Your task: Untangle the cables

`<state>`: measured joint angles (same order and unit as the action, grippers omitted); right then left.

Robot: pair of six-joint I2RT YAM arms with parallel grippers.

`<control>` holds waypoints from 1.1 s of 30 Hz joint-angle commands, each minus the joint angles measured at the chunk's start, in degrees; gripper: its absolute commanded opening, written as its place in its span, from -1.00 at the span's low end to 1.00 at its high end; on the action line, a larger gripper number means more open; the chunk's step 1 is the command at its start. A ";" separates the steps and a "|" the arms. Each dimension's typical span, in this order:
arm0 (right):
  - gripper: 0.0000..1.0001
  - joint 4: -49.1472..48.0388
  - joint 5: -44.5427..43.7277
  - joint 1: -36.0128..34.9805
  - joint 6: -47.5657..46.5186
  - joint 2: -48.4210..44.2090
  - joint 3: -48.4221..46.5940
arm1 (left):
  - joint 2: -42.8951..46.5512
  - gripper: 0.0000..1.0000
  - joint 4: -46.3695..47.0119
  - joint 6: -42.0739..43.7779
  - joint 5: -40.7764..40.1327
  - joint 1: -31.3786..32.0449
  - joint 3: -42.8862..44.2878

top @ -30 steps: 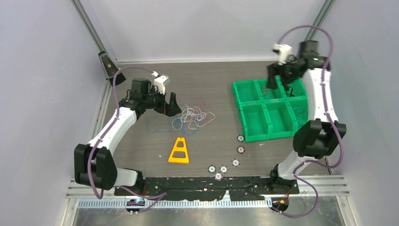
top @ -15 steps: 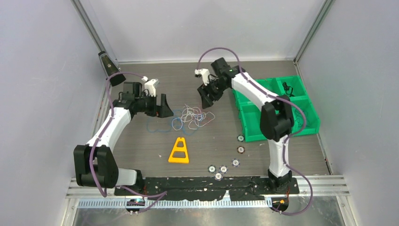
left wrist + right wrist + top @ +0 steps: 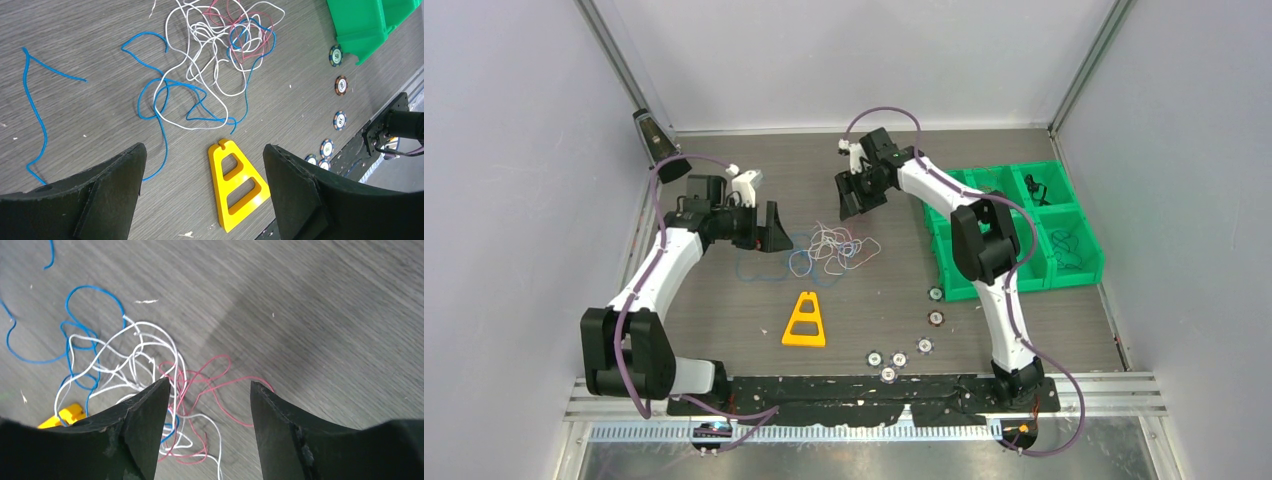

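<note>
My left fingers (image 3: 772, 226) are spread wide and hold nothing, and my right fingers (image 3: 852, 198) are parted and empty too. From above, the cables (image 3: 829, 248) lie as a loose blue, white and red tangle on the worktop (image 3: 724, 310), between my two sets of fingers: the left just beside its left edge, the right near its far side. A yellow triangle (image 3: 805, 320) lies flat nearer my bases, some round chips (image 3: 899, 355) are scattered to its right, and green bins (image 3: 964, 285) stand further right. Through my left wrist, the cables (image 3: 215, 60) sprawl beyond my open fingers (image 3: 107, 190), one blue strand trailing off alone to the left, with the yellow triangle (image 3: 237, 187) between the fingertips. Through my right wrist, the cables (image 3: 145, 370) run under and between my parted fingers (image 3: 142, 430), red loops to the right, blue to the left, and I cannot tell whether they touch.
</note>
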<state>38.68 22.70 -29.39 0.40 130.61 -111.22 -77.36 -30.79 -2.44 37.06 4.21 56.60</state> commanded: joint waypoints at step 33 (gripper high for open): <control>-0.89 -14.21 13.25 -1.45 15.64 -16.79 0.22 | 6.37 0.92 4.83 4.47 5.83 -0.38 2.34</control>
<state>34.11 29.15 -30.68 13.41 126.39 -109.75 -77.10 -33.65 0.10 38.09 4.10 57.58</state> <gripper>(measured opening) 0.067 0.933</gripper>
